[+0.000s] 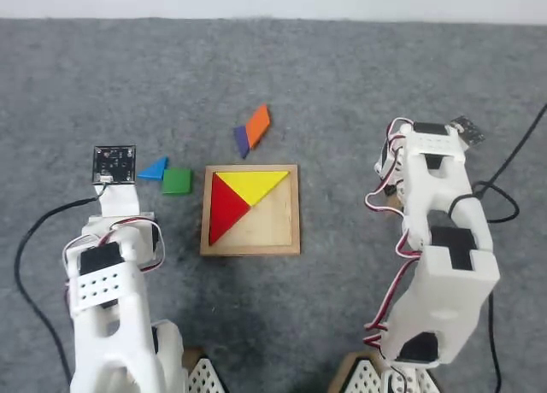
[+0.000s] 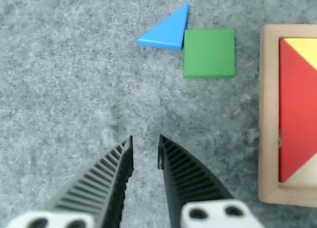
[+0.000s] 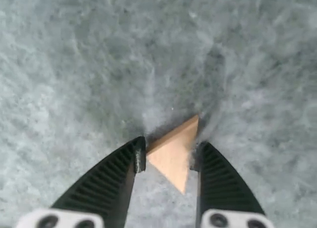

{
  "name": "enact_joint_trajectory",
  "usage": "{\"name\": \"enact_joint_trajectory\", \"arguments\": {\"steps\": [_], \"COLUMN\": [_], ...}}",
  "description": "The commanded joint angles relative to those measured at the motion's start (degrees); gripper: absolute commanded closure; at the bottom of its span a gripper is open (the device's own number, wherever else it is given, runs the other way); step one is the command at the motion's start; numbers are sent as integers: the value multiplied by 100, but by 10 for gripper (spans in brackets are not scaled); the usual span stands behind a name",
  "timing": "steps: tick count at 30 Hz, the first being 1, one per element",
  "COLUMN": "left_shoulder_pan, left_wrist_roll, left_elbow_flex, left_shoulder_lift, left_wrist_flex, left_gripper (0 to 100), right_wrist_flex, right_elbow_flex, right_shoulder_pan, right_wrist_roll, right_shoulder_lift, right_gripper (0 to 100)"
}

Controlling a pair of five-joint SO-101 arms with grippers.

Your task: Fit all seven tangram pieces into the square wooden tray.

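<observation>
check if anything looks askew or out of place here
Nothing stands out. The red triangle and yellow triangle sit flush in the wooden tray; outside it, the orange parallelogram touches the purple piece.

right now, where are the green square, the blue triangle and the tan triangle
green square (image 2: 209,53): left wrist view, centre of top face
blue triangle (image 2: 168,31): left wrist view, centre of top face
tan triangle (image 3: 176,153): right wrist view, centre of top face

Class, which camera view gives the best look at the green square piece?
The left wrist view: the green square is close up and whole, beside the blue triangle. The high view shows it small, left of the tray. The right wrist view faces a tan triangle.
</observation>
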Motion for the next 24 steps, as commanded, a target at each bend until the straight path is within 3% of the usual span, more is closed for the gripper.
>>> {"name": "enact_joint_trajectory", "arguments": {"steps": [1, 9, 17, 24], "left_shoulder_pan": [35, 18, 18, 35], "left_wrist_roll": [-62, -62, -62, -62], "left_elbow_flex": [-57, -57, -57, -57], "left_shoulder_lift": [-114, -132, -132, -114], "left_wrist_flex": [-132, -141, -141, -141], "left_gripper": [913, 913, 913, 913], "right_wrist_flex": [567, 1402, 2141, 2431], "right_elbow_flex": [-571, -1275, -2040, -2031], "right_shoulder_pan": [-251, -760, -1868, -998], "right_wrist_roll": [88, 79, 123, 1020], "right_shoulder_lift": [-75, -75, -57, -215], "right_gripper": [873, 873, 873, 873]}}
